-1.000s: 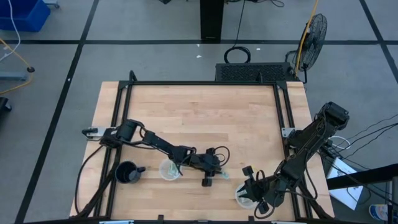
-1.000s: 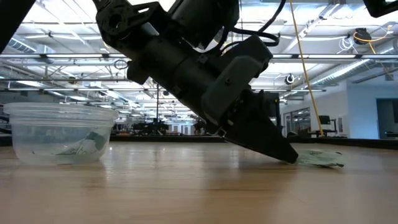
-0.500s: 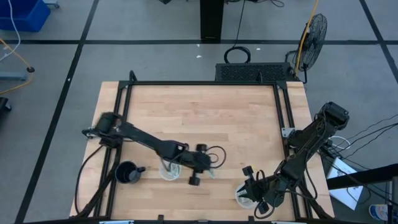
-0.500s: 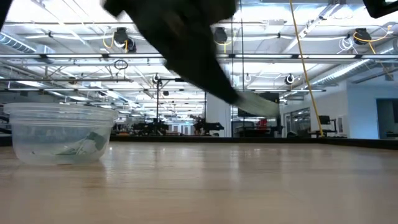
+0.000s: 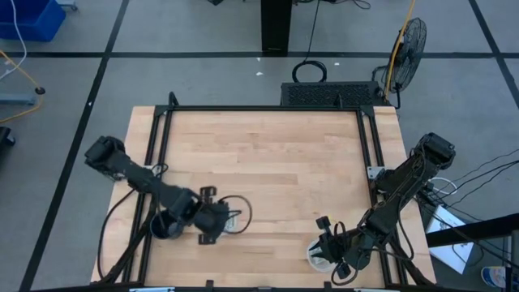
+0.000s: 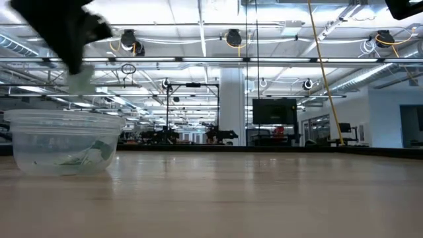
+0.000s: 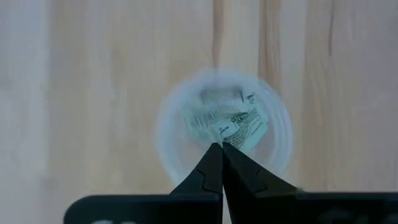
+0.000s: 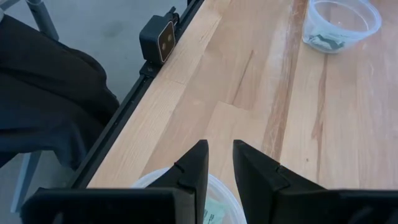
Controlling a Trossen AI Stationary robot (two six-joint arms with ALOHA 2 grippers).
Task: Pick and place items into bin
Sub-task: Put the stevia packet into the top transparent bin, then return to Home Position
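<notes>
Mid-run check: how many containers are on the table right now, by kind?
Clear round cups: 2
Black mug: 1
Total: 3

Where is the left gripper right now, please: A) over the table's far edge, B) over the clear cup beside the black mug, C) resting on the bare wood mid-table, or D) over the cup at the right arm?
B: the left gripper hangs shut above the clear cup, pinching a packet, next to the black mug.
</notes>
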